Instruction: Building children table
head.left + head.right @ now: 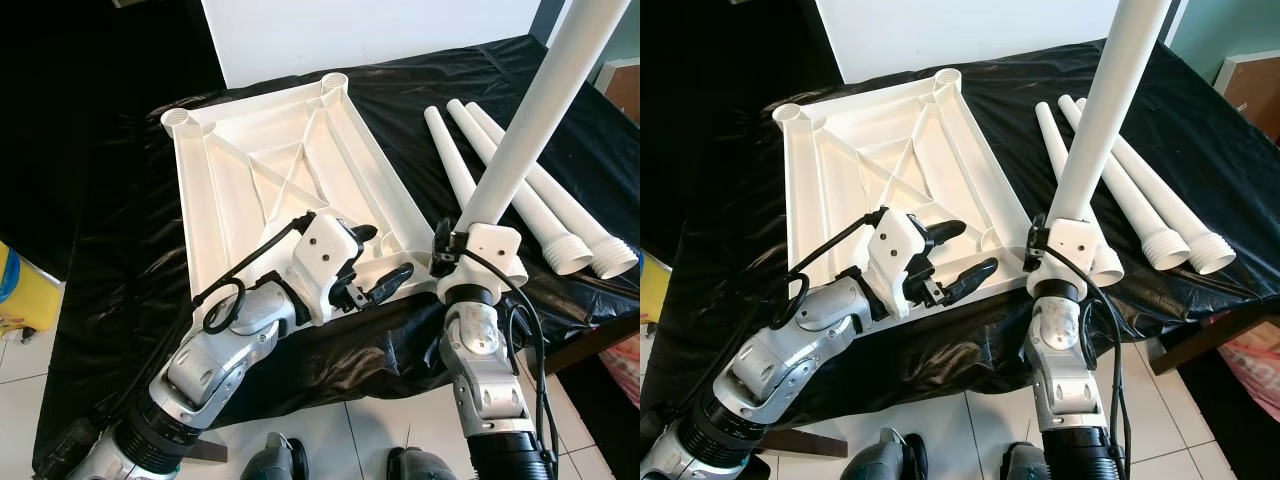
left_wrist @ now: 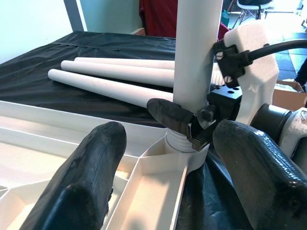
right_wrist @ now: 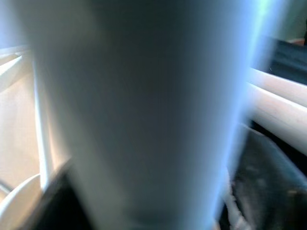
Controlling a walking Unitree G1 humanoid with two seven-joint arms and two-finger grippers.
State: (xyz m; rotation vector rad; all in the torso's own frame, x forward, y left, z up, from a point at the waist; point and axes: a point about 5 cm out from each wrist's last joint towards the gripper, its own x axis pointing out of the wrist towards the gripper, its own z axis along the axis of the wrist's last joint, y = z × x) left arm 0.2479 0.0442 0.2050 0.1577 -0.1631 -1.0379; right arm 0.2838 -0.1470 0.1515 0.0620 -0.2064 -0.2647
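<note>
The right gripper point(image 2: 201, 125) is clamped on a leg point(image 1: 530, 120) standing in the tabletop's point(image 1: 215, 190) near corner socket. The left gripper point(image 1: 375, 262), fingers apart, hovers over the tabletop beside it. If the leg tilts, its thread could bind.

A plain indoor room, like a home or workroom: white tiled floor point(image 1: 380, 430), a table under black sheeting point(image 1: 120, 260), a white wall point(image 1: 380, 30), a cardboard box point(image 1: 1250, 85).

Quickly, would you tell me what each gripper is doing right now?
Left gripper: open, hovering over the tabletop corner.
Right gripper: shut on the upright leg.
</note>
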